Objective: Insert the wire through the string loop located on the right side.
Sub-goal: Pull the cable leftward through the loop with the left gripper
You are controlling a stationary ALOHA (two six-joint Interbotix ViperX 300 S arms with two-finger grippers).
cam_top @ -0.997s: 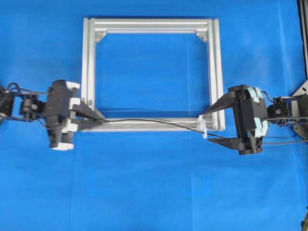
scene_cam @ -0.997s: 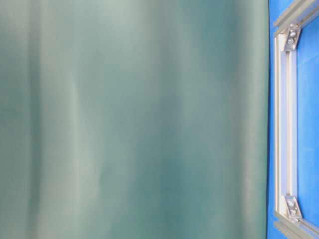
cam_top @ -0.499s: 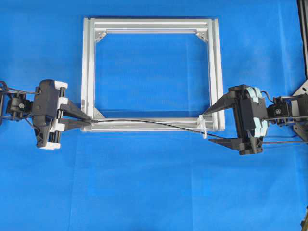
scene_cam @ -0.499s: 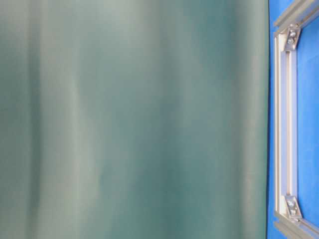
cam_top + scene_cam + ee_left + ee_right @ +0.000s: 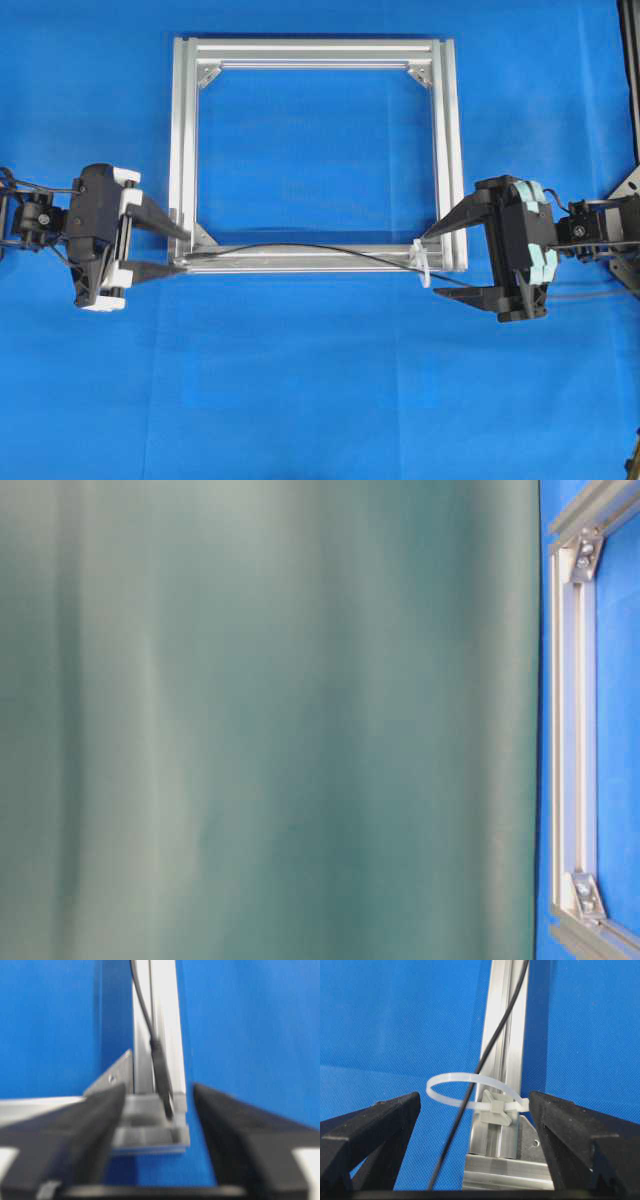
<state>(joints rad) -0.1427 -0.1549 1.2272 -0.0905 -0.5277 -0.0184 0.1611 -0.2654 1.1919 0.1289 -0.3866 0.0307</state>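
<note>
Wire (image 5: 300,249) runs lengthwise along the frame's (image 5: 310,52) near rail, overhead, threaded through the loop (image 5: 424,262) at the right gripper (image 5: 448,262), which gapes empty. Left gripper (image 5: 170,250) spread, plug between its fingers. Left wrist: plug resting free on the frame. Right wrist: wire inside the loop, right gripper nearer.
</note>
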